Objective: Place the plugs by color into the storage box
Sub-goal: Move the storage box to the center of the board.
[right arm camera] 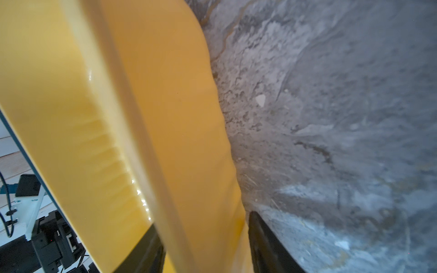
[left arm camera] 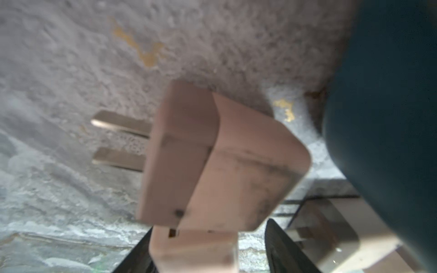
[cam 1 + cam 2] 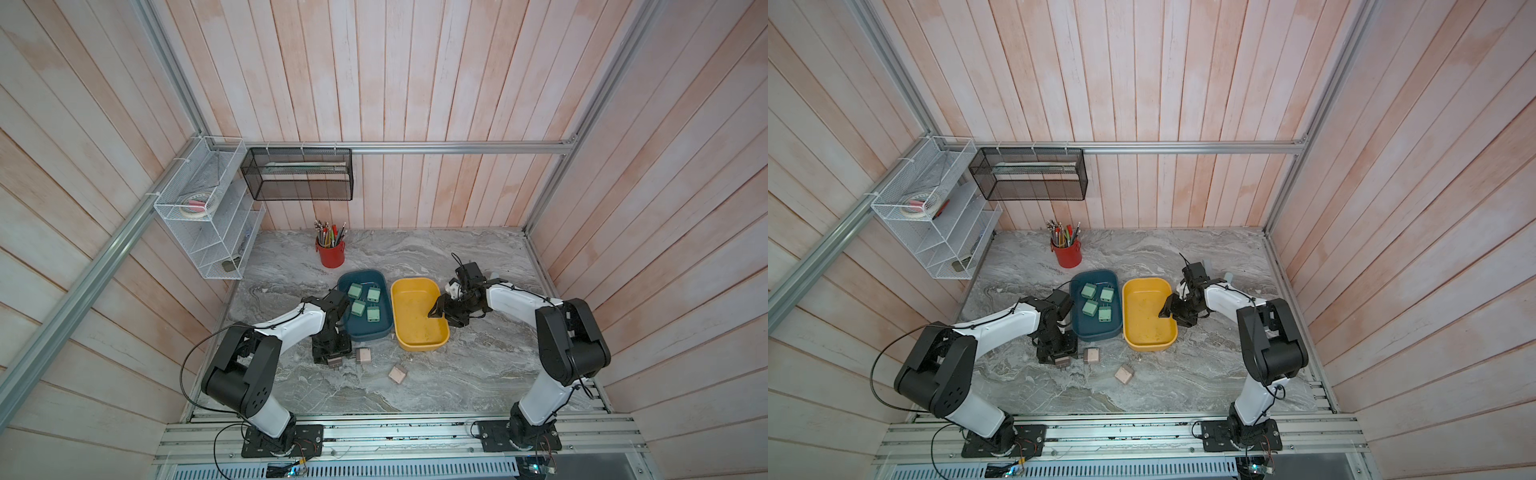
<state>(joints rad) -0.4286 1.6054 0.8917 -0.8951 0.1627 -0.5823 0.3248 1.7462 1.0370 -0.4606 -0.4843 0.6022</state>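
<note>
Grey stone-look counter [image 3: 478, 374] holds a dark blue plastic box [image 3: 370, 334] and, just beside the blue box, an empty yellow plastic box [image 3: 419, 345]. Four green cube plugs [image 3: 358, 307] sit inside the blue box. Four pink cube plugs [image 3: 398, 373] lie in front of it. The left fingers [image 3: 333, 361] stand apart around the nearest pink plug [image 2: 191, 250], whose prongs point away from the blue box. I think a squeeze comes next. The right fingers [image 3: 439, 311] stand astride the yellow box's wall.
</note>
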